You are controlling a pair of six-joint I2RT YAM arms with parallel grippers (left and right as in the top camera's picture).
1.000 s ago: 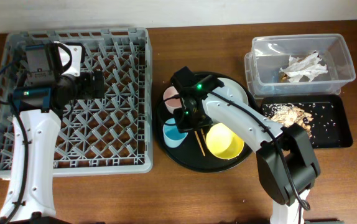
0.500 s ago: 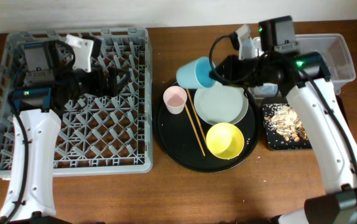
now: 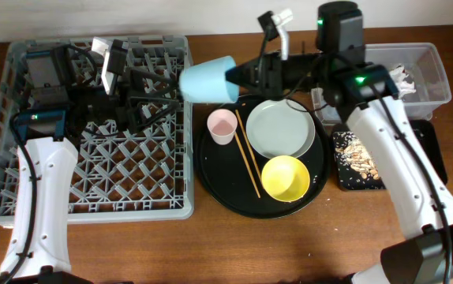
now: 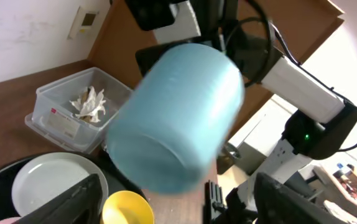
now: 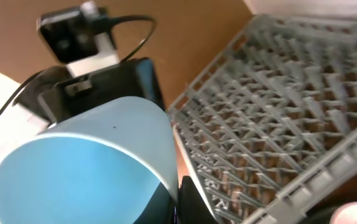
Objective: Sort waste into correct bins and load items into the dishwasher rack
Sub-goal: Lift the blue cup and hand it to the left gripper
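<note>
My right gripper is shut on the rim of the blue cup, holding it on its side in the air at the right edge of the grey dishwasher rack. My left gripper is open above the rack, facing the cup; the blue cup shows large in the middle of its wrist view. The blue cup and the rack show in the right wrist view. The pink cup, plate, yellow bowl and chopsticks lie on the round black tray.
The clear tub with white napkins stands at the back right. In front of it, the shallow black tray holds brown food scraps. My right arm spans above the tub and round tray.
My right arm has carried the blue cup left, from above the round tray to the rack's right edge. My left gripper has swung right toward it.
</note>
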